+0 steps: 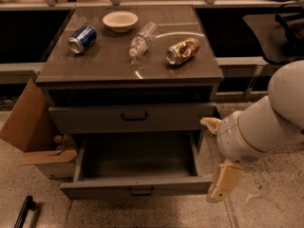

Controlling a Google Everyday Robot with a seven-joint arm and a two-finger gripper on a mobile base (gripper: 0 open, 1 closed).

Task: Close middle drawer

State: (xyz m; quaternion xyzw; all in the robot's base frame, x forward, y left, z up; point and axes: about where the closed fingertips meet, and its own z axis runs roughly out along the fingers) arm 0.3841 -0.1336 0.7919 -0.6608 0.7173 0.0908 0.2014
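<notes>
The middle drawer [137, 186] is pulled far out of the grey cabinet, and its empty inside [137, 158] shows. Its low flat front carries a small dark bar handle [141, 191]. Above it, the taller top drawer [133, 117] sits pushed in. The lowest drawer is hidden under the open one. My white arm [266, 127] reaches in from the right. The cream-coloured gripper [224, 182] hangs just beside the open drawer's right front corner, close to it; contact cannot be told.
On the cabinet top lie a blue can [82, 39], a white bowl [120, 20], a clear bottle [142, 38] and a brown can [183, 51]. A cardboard box [28, 127] leans at the cabinet's left. A black chair [280, 27] stands at the right, and a black bar [23, 212] lies on the floor.
</notes>
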